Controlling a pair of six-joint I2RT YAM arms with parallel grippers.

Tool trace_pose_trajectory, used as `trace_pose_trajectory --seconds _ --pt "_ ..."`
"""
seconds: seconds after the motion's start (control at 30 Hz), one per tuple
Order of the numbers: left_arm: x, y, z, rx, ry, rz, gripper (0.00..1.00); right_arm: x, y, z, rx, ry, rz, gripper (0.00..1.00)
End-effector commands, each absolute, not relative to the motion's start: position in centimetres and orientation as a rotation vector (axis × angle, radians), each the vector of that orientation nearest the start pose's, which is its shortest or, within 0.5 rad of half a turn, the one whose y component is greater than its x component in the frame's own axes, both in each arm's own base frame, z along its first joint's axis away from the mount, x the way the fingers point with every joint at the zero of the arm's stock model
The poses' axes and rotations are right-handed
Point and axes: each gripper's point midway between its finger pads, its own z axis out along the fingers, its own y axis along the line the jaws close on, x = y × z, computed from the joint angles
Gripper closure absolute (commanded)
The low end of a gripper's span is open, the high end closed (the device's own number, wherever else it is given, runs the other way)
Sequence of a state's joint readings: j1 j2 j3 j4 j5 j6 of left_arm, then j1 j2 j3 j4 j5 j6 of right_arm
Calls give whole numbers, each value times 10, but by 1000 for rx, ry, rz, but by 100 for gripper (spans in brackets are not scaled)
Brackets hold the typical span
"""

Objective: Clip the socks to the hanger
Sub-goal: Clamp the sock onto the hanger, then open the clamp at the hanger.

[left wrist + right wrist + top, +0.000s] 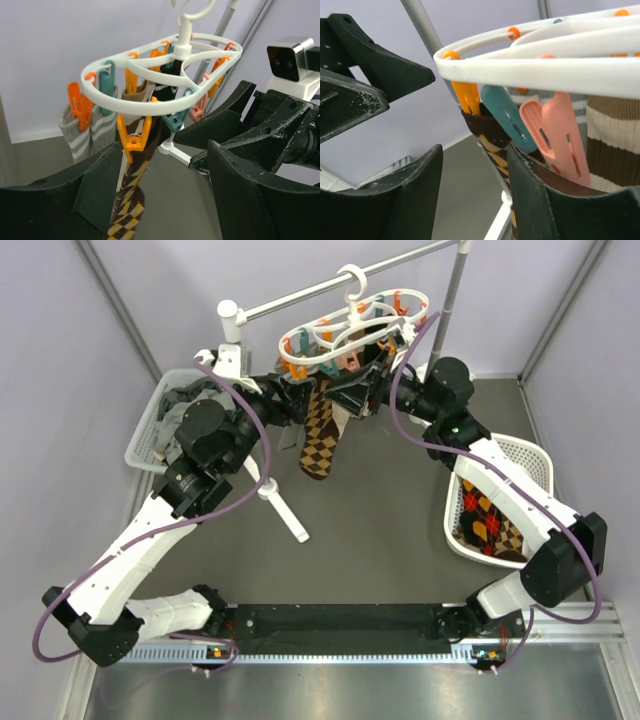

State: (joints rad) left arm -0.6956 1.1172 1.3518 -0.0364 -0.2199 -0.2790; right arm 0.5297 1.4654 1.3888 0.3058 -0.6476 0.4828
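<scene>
Argyle sock clipped to hanger, between left jaws and right jaws; both parted, empty

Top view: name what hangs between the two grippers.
An argyle sock clipped to the hanger hangs between left gripper and right gripper, shown in the top view.

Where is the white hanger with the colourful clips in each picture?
Top external: the hanger hangs from the rail, top middle.
Left wrist: the hanger fills the upper middle.
Right wrist: its white rim crosses the top, very close.
Shared landmark: the argyle sock clipped under it.
</scene>
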Motion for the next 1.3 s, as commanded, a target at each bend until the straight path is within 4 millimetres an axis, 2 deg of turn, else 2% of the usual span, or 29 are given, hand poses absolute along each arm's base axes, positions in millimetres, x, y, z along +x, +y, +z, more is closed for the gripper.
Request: trace_pose_trajectory --seconds 0.0,0.23,0.4,0.43,0.63,0.67,0.8,0.83,1.0,1.07,1.27 --pt "301 -225 480 148 1405 -686 27 314 317 447 -666 1298 1112 46" --pt "299 -226 474 173 1417 -680 25 323 308 445 -702 1194 958 44" --pt "303 -228 473 176 1414 -666 25 327 319 442 -784 1150 941 44" --pt "305 -228 473 170 1413 -662 25 326 320 447 -788 1131 944 44" --pt "324 -230 477 99 1403 -635 27 339 324 446 -774 1135 922 44" --pt "332 -229 470 81 1419 -599 27 343 322 445 -754 1144 904 43" --pt "348 -229 469 56 1429 -542 29 352 313 444 -702 1163 845 43" --pt "348 -230 481 47 1393 -556 29 354 312 444 -693 1165 836 43" --pt "355 -228 490 24 1381 -531 29 376 292 450 -580 1194 727 43" --pt "355 -224 490 12 1381 -511 29 386 278 452 -520 1214 704 43" --pt "365 -212 489 -65 1386 -446 30 394 256 450 -456 1237 672 41"
